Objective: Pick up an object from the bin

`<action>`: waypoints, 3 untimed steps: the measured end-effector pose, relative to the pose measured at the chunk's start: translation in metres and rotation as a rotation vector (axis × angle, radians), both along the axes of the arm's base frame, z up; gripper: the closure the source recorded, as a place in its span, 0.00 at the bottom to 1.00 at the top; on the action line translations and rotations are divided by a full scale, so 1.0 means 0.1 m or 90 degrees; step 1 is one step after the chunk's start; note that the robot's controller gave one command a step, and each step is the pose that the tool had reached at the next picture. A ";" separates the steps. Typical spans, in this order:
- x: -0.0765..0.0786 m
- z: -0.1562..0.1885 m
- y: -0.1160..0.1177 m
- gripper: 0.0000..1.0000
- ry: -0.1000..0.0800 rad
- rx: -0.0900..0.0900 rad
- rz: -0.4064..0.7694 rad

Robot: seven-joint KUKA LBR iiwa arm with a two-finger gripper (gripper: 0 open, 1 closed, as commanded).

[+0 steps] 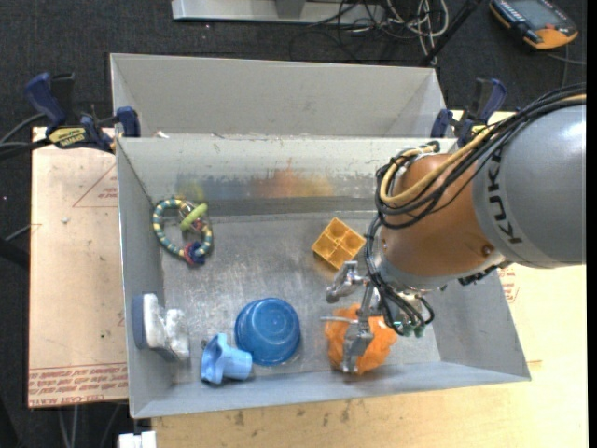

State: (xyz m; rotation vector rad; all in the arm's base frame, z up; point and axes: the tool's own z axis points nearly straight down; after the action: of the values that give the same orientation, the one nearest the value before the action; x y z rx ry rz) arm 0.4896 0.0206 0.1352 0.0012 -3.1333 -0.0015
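My gripper [348,319] hangs low at the bin's front right, open, its two metal fingers spread apart. One fingertip rests on or just above an orange rounded soft thing [375,347] by the front wall. The other fingertip points toward the bin's middle, over bare floor. The orange thing is partly hidden by the fingers, and I cannot tell whether it is touched. A yellow waffle-patterned square block [337,242] lies just behind the gripper. A blue upturned bowl [269,330] sits to its left.
A light blue small toy [223,360] lies beside the bowl at the front. A white and grey object [157,326] is in the front left corner. A ring of coloured beads [184,231] lies at the back left. The arm's orange cover and cables crowd the right side.
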 end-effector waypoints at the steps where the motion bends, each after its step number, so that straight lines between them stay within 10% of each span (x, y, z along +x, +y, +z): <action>1: 0.02 0.04 0.00 0.00 -0.005 0.000 -0.001; 3: 0.09 -0.55 -0.44 0.00 -0.006 0.002 0.227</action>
State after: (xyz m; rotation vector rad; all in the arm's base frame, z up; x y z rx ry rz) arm 0.4985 -0.0236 0.0800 0.5592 -3.0933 -0.0039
